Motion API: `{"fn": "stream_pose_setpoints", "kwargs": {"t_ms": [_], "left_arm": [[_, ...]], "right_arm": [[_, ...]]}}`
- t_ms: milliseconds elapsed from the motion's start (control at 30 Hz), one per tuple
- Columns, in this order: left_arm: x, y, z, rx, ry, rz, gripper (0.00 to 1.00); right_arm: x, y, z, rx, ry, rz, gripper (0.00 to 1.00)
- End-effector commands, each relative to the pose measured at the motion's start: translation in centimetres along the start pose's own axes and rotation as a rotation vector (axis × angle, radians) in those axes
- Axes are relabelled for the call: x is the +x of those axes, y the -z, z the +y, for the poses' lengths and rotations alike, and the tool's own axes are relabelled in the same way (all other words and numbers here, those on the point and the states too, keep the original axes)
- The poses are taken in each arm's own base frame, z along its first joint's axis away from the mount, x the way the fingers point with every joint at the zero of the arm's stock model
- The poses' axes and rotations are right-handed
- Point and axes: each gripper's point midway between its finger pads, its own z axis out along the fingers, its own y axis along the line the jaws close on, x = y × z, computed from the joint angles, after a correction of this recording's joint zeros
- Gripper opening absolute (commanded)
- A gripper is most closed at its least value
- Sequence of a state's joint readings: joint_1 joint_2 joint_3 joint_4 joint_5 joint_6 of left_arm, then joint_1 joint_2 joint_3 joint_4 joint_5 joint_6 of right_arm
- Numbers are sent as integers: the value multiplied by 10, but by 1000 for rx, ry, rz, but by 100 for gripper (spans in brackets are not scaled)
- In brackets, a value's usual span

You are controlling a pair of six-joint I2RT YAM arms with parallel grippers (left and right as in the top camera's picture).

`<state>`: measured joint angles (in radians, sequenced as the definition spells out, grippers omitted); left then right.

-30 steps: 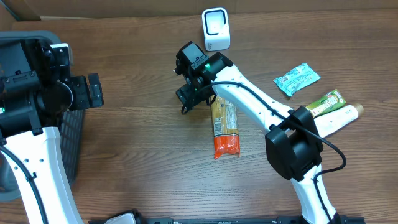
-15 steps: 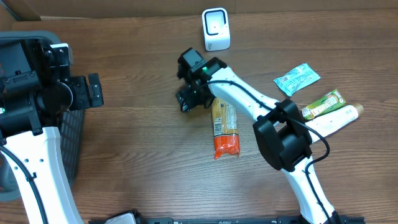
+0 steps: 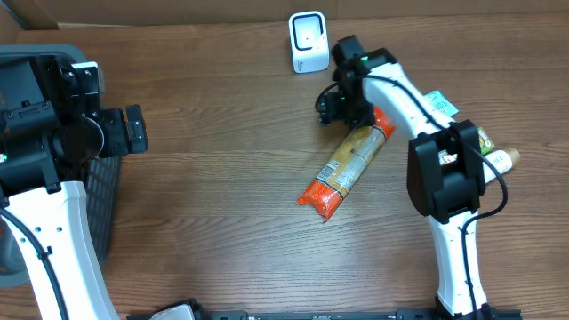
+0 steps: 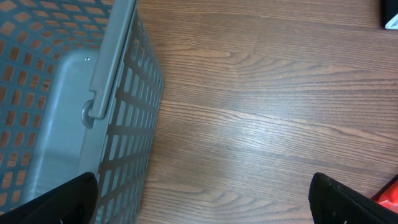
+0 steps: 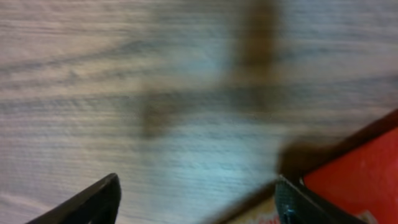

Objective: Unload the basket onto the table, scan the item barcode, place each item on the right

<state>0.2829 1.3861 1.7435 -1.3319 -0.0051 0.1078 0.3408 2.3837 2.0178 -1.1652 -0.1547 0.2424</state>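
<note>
1. Looking far to the left of the scanner (image 3: 308,42), you find the grey basket (image 4: 74,112). Its slatted wall stands upright on the wooden table (image 3: 204,204).
2. You see the left gripper (image 3: 133,129) hanging just beside the basket, well left of the scanner. Your left wrist view shows its fingertips spread wide, with the basket's wall and bare wood between them and nothing held.
3. You have the scanner itself standing upright at the far edge of the table, a small white box.
4. You find the right gripper (image 3: 331,108) just right of the scanner and a little toward the robot's side. Your right wrist view is blurred, but its fingers stand apart with bare wood between them. An orange edge shows beside one finger, and you cannot tell whether they touch.
5. You see the snack packet (image 3: 347,167) lying flat and slanted. Its upper end is at the right gripper, near the scanner, and its red end lies straight in front of the scanner, well apart from it.
6. Farther right of the scanner you have a teal sachet (image 3: 440,102), partly hidden by the right arm (image 3: 444,178). Beyond it, a green tube (image 3: 480,140) and a white tube (image 3: 500,160) lie side by side.
</note>
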Motion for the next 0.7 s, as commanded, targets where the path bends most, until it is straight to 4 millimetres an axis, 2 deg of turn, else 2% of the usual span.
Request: {"fn": "stream_pose_setpoints", "kwargs": {"t_ms": [0,67,200,300,333,400,467,533,600,667], "left_arm": [[-2,2,0,-3,-17,-8,100],[-2,2,0,-3,-17,-8,100],[-2,2,0,-3,-17,-8,99],[-2,2,0,-3,-17,-8,99],[-2,2,0,-3,-17,-8,100],[-2,2,0,-3,-17,-8,99],[-2,2,0,-3,-17,-8,99],[-2,2,0,-3,-17,-8,99],[-2,2,0,-3,-17,-8,100],[-2,2,0,-2,-17,-8,99]], "right_arm": [[-8,33,17,-78,14,-26,78],[-9,54,20,-81,15,-34,78],[-7,113,31,-100,55,-101,76],[-3,161,37,-121,73,-189,81],[3,188,38,-118,75,-238,86],[15,213,32,-96,43,-268,88],[29,230,21,-46,4,-276,89],[43,235,10,5,-28,-250,91],[55,232,5,23,-35,-201,91],[64,220,1,40,-42,-148,90]]}}
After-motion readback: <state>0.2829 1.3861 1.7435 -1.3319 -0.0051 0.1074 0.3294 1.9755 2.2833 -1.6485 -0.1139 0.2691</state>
